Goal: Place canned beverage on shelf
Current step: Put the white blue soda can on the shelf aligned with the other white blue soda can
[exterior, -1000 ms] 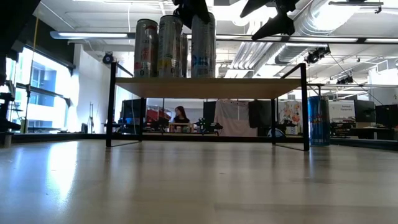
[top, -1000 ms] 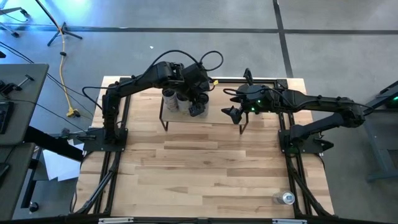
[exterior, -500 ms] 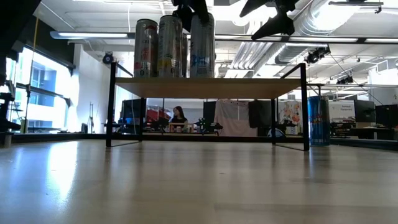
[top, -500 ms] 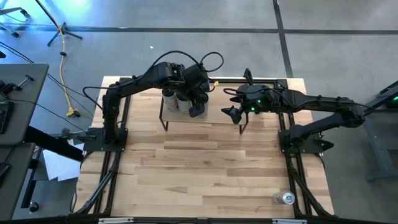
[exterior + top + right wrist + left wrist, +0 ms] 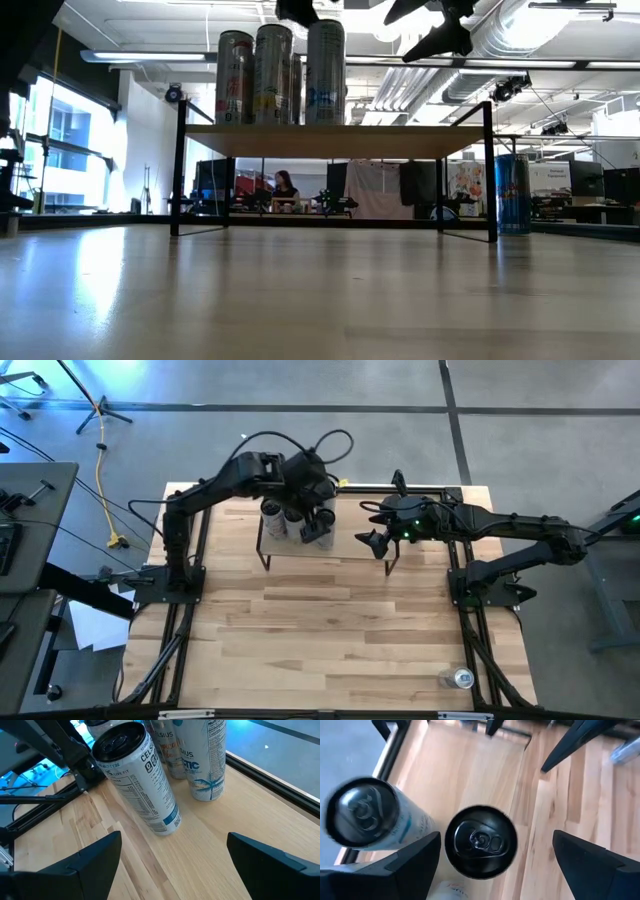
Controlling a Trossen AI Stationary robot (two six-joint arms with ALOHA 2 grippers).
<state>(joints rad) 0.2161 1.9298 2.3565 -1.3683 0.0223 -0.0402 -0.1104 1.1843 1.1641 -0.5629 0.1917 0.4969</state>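
The shelf has a light wood top on thin black legs. Several tall cans stand upright on their bases at its left end. The nearest one, a white can with a black lid, also shows in the high view and the low view. My left gripper is open above this can, its fingers on either side of the lid and clear of it. My right gripper is open and empty above the shelf's right half.
A blue can stands on the table past the shelf's right leg. Another can stands near the table's near right corner. Black rail frames run along both table sides. The wood table top lies in front of the shelf.
My left gripper has risen off the white can's top and drawn a little toward the table's far left. The can stays standing upright on the shelf beside the others.
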